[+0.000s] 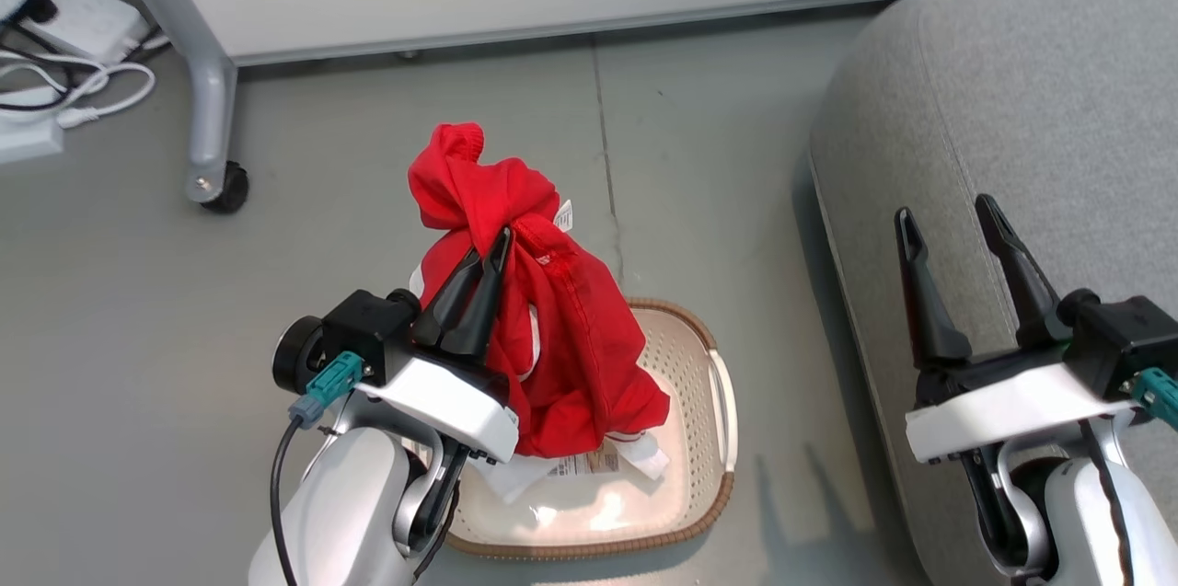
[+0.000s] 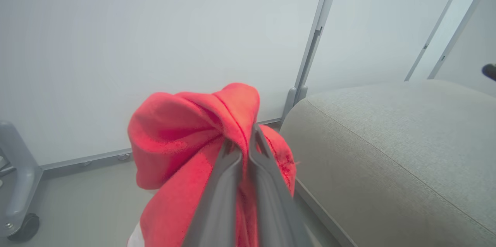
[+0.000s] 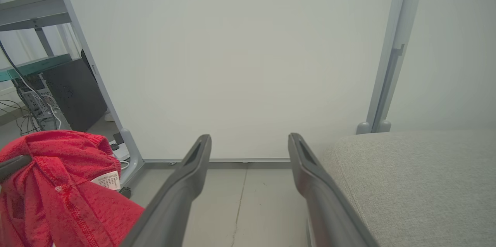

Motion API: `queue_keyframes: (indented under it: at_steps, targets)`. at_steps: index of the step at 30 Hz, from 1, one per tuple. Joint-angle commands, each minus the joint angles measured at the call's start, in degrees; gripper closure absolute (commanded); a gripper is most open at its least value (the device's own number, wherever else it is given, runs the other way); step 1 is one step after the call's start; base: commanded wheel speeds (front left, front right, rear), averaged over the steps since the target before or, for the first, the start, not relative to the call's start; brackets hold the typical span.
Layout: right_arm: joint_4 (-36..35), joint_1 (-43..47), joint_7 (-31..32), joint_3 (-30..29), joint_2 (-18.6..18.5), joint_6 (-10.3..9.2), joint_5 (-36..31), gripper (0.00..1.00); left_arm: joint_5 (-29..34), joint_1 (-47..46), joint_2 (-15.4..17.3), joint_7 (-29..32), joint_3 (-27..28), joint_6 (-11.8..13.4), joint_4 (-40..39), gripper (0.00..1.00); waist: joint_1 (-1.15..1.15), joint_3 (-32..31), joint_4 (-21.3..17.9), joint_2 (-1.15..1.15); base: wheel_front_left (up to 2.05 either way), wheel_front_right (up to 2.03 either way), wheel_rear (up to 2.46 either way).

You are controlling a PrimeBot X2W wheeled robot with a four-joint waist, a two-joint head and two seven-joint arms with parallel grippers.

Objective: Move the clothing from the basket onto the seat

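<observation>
Our left gripper (image 1: 490,247) is clenched on a bunched fold near the top of the red clothing (image 1: 571,338). The bundle hangs down from that pinch, with a loose hood-like lump flopping above the fingers. Its lower end dangles over the inside of the basket (image 1: 723,402), which sits on the floor just left of the seat (image 1: 1031,89). We cannot tell whether the white-trimmed hem is clear of the basket's bottom. Our right gripper (image 1: 944,209) is released, fingers spread and empty, held near us against the seat's left side. We judge the clothing to be light, limp and fairly grippy, with nothing fragile about it. It will drape and sway rather than keep any shape, and the trailing part could snag on the basket's rim on the way across. The best hold is one like the present grip, on a thick gather of several layers. A single thin edge might slide out between the fingers. Since the bundle looks like more than one garment tangled together, we expect that a piece could drop free on the way to the right. A second pinch lower down with the free gripper would steady it.
</observation>
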Motion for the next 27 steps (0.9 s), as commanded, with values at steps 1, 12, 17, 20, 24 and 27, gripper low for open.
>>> queue_keyframes:
  at_steps: [1,12,17,20,24,27]
  targets:
    - [-0.18,1.48,0.42,-0.35,-0.36,0.05,0.41,0.0,-0.48,0.76,0.28,-0.2,0.32,0.29,-1.91,1.0,0.0,-3.21,1.62,0.0,0.0,0.0,0.0]
    - [-0.51,6.1,2.46,-0.4,-0.21,0.05,0.81,0.0,-1.23,2.94,1.75,1.83,0.49,1.43,-10.38,1.0,0.0,-10.4,2.73,0.0,0.0,0.0,0.0]
    - [-1.02,8.55,3.2,-0.65,-0.13,0.05,0.97,0.0,-1.83,4.93,2.28,2.84,0.46,2.02,-14.86,1.0,0.0,-13.9,2.87,0.0,0.0,0.0,0.0]
    - [-1.74,9.77,3.71,-0.81,-0.08,0.05,1.07,0.0,-2.06,6.07,2.79,3.86,0.27,2.51,-17.54,1.0,0.0,-15.04,3.0,0.0,0.0,0.0,0.0]
    - [-2.69,10.98,4.21,-1.09,0.01,0.05,1.07,0.0,-2.12,7.28,3.32,5.18,-0.01,3.12,-20.27,1.0,0.0,-15.84,3.03,0.0,0.0,0.0,0.0]
    - [-3.08,11.81,4.38,-1.23,0.15,0.05,1.05,0.0,-2.09,8.25,3.68,5.67,-0.23,3.48,-21.68,1.0,0.0,-16.21,3.1,0.0,0.0,0.0,0.0]
